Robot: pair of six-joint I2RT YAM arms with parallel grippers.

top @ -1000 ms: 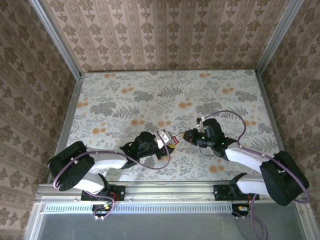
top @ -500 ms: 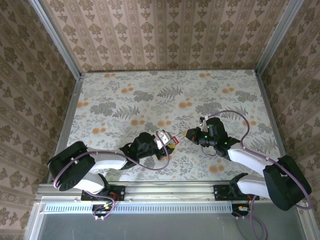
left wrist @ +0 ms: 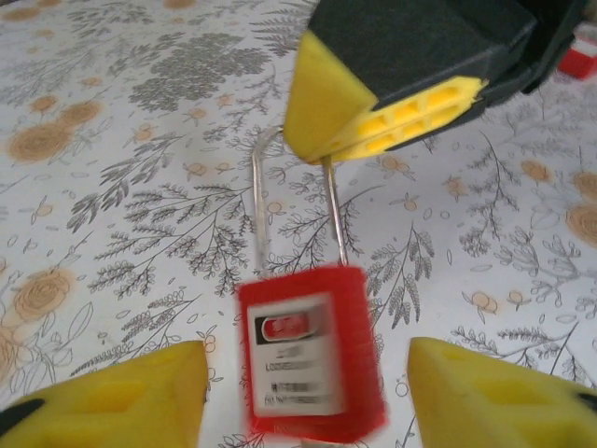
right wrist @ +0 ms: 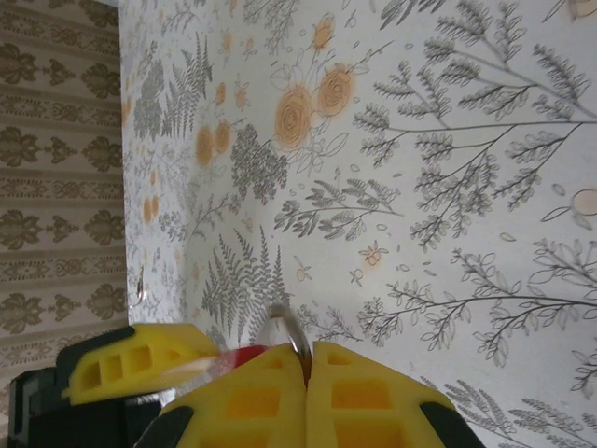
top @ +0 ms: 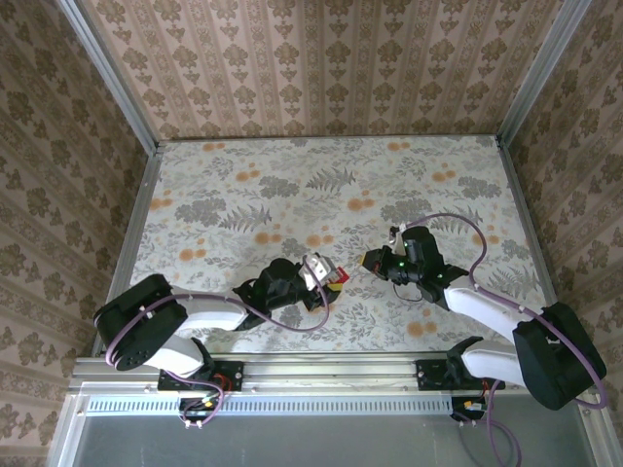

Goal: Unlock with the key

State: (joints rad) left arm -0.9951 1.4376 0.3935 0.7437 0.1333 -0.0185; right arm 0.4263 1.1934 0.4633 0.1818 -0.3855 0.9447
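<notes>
**K:** Right pincer (left wrist: 312,154) is clamped tight on the shackle (left wrist: 258,224) of the red padlock (left wrist: 312,359). Its yellow fingers (right wrist: 242,397) are pressed flat together, and the wire loop pokes out at their tip.

**M:** Left one?

**K:** Left pincer (top: 319,270) is spread wide. The padlock body sits between its two fingers (left wrist: 112,401) with a clear gap on each side, so neither pad touches it.

**M:** Where's the lock over the table?

**K:** Overhead view puts it around mid-width over the flowered table (top: 292,185), closer to the front edge, right between the two pincer tips. Left arm (top: 195,313) reaches in from the left and right arm (top: 487,311) from the right, tips facing each other.

**M:** Orientation?

**K:** From the left wrist camera, the shackle points away toward the right pincer and the body comes toward the lens, with the white label (left wrist: 294,355) facing the camera. The body is blurred. It hangs off the shackle, clear of the table.

**M:** Latched?

**K:** Both shackle legs run down to the body. Can't tell more than that.

**M:** Surroundings?

**K:** Purple cables (top: 448,222) loop off both arms. Patterned walls (top: 331,68) stand on three sides, and a metal rail (top: 321,368) along the front edge carries the bases.
</notes>
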